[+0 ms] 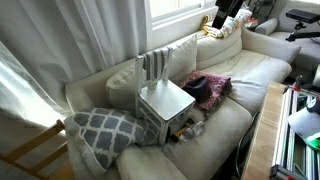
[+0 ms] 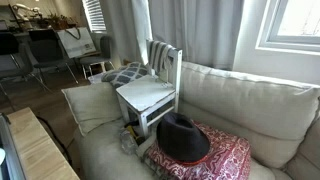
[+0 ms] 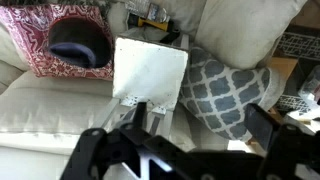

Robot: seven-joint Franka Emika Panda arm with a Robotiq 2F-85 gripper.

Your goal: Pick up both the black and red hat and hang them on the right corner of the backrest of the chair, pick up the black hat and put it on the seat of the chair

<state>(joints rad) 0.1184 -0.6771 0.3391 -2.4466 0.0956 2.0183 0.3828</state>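
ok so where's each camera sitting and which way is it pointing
Exterior view: high in front of the sofa, looking down on the chair, window behind; the black gripper shows at the top, right of centre.
Exterior view: raised above the sofa, looking along it past the black hat to the chair; the gripper is out of view.
Wrist view: above the sofa, facing down at the seat; the open gripper spans the bottom edge.
Shared: all three show chair, black hat and lattice cushion.

Lattice cushion, red patterned cloth on sofa.

Cream sofa under a bright window with pale curtains; perhaps dark chairs behind
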